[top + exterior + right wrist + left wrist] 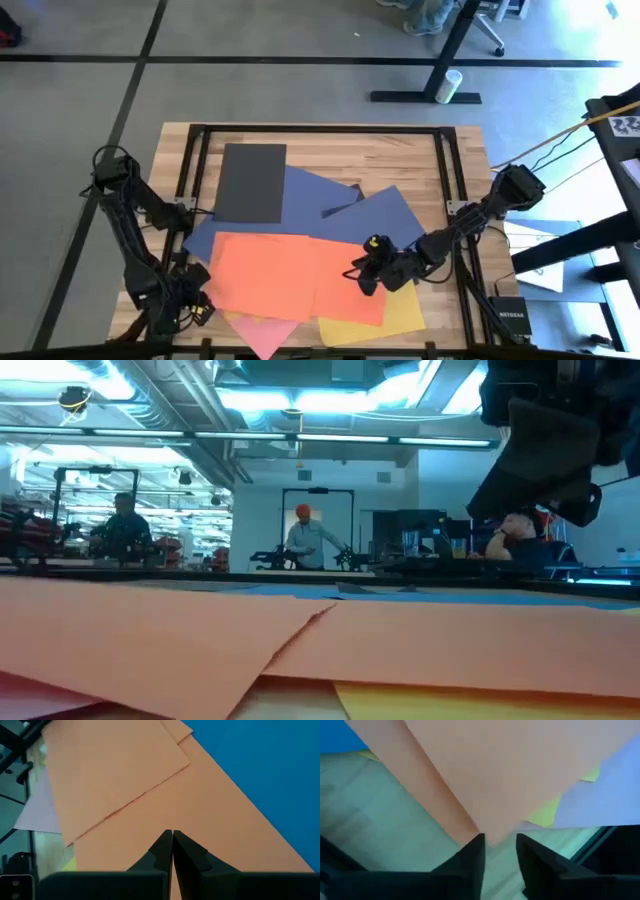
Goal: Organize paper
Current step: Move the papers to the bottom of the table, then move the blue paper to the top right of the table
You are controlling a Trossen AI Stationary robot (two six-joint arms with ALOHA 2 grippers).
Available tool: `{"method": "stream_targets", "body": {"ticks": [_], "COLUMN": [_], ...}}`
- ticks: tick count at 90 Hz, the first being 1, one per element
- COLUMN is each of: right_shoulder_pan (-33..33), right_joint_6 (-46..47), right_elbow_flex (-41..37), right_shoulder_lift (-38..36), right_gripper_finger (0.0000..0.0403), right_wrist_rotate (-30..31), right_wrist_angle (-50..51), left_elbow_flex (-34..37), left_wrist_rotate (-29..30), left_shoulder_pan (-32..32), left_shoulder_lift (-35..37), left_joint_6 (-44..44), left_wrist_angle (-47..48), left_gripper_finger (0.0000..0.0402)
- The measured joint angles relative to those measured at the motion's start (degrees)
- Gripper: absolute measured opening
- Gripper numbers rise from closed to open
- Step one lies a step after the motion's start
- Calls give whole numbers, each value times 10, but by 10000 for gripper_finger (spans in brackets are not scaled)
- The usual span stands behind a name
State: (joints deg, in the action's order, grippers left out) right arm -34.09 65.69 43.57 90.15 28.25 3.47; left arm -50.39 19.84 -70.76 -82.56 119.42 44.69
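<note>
The paper lies spread and overlapping on the wooden table: a black sheet at the far left, navy blue sheets in the middle, two orange-red sheets nearer, yellow and pink showing under them at the near edge. My left gripper stands open at the near left, with an orange-red sheet's corner between its fingertips. My right gripper is shut and hovers above the right orange-red sheet; in the low view it hangs clear of the sheets. My left gripper has the orange-red sheet's near-left corner between its open fingertips, and the sheet lies flat on the table. I cannot tell whether the fingers touch it.
A dark metal frame runs around the table's working area. A black box and white sheets sit off the table's right side. People stand at benches in the room beyond.
</note>
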Motion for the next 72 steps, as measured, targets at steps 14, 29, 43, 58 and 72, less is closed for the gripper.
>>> {"method": "stream_targets", "body": {"ticks": [14, 29, 43, 58, 72], "right_shoulder_pan": [0, 26, 114, 188, 235], "right_joint_6": [0, 30, 5, -62, -63], "right_elbow_flex": [0, 0, -1, -1, -5], "right_shoulder_lift": [0, 0, 13, 18, 18], "right_gripper_finger": [0, 0, 0, 0, 0], "right_wrist_rotate": [9, 42, -24, -63, -72], "right_wrist_angle": [22, 155, 211, 226, 356], "left_elbow_flex": [0, -1, 1, 2, 2], "left_wrist_rotate": [59, 208, 155, 149, 82], "left_shoulder_pan": [28, 105, 248, 404, 507], "left_shoulder_lift": [25, 65, 51, 35, 15], "left_joint_6": [-81, -298, -472, -647, -772], "left_wrist_angle": [-64, -104, -105, -130, -199], "left_gripper_finger": [133, 135, 135, 135, 135]}}
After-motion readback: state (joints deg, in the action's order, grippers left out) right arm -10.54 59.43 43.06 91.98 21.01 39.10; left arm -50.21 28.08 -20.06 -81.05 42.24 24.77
